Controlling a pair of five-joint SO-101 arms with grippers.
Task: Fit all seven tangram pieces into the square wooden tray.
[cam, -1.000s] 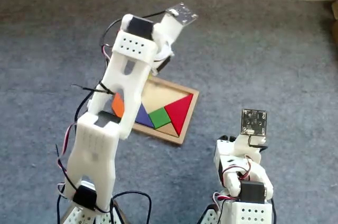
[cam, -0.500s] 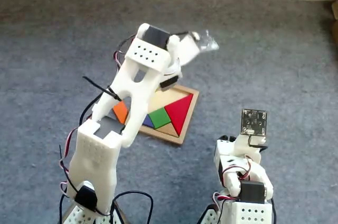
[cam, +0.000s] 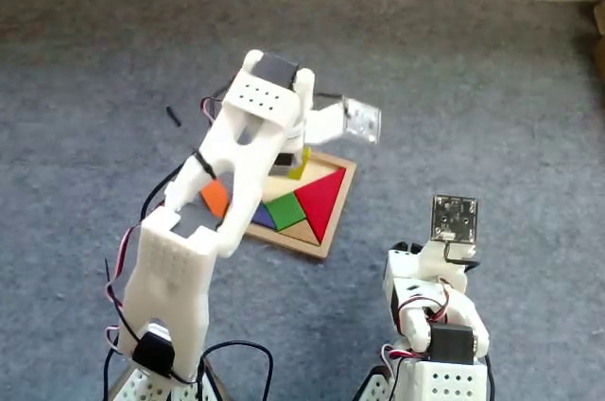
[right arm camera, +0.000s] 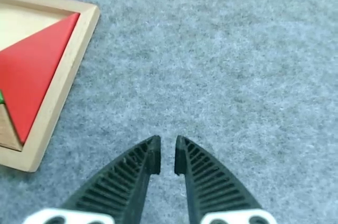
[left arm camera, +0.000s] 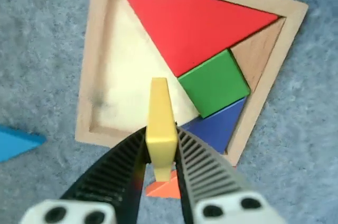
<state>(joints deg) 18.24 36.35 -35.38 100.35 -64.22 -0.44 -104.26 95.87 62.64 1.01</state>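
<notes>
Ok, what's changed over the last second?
The left end effector, gripping the yellow piece, swung right in the high view and lowered over the tray. The right end effector, tray, red piece and green piece stayed put.

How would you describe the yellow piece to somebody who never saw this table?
Find the square wooden tray on the grey carpet. Over its bare half, the left gripper pinches a thin yellow wooden piece. It alone stands on edge; the red triangle and green square lie flat.
</notes>
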